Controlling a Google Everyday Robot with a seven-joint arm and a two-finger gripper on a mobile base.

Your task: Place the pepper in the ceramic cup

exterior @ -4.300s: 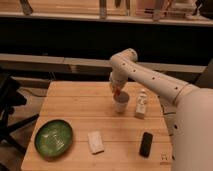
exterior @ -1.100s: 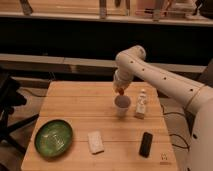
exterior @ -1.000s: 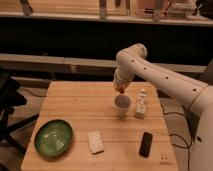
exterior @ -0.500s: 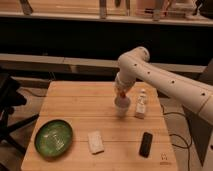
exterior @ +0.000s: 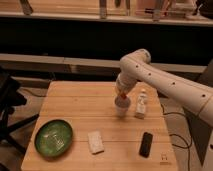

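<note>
Where the white, smooth-shelled robot arm [exterior: 165, 85] reaches in from the right and bends downward, its gripper [exterior: 121, 96] hangs over the middle-right part of the pale wooden slatted table [exterior: 85, 105]. It sits directly above the small pale whitish-grey ceramic cup [exterior: 121, 108]. At the gripper's lower end shows the small rounded red-orange pepper [exterior: 123, 94], only partly visible as a bright warm patch against the white of the arm. The pepper sits right at the cup's mouth, just over its rim; how far it has entered the cup cannot be told. The claw is clenched on the pepper and has not released it.

The cup stands upright, short and cylindrical, its wall a dull off-white that is slightly shadowed under the gripper. The visible part of the pepper looks narrower than the cup's opening.

Just to the right of the cup, close but apart from it, stands a taller white bottle-like object [exterior: 141, 104], upright. Near the front left corner of the table lies a round green plate [exterior: 53, 138] with a darker rim. Right of the plate, near the front edge, lies a small white rectangular pad [exterior: 95, 141], flat and slightly angled. Farther right, also near the front, lies a slim black oblong object [exterior: 146, 144], well apart from the cup.
</note>
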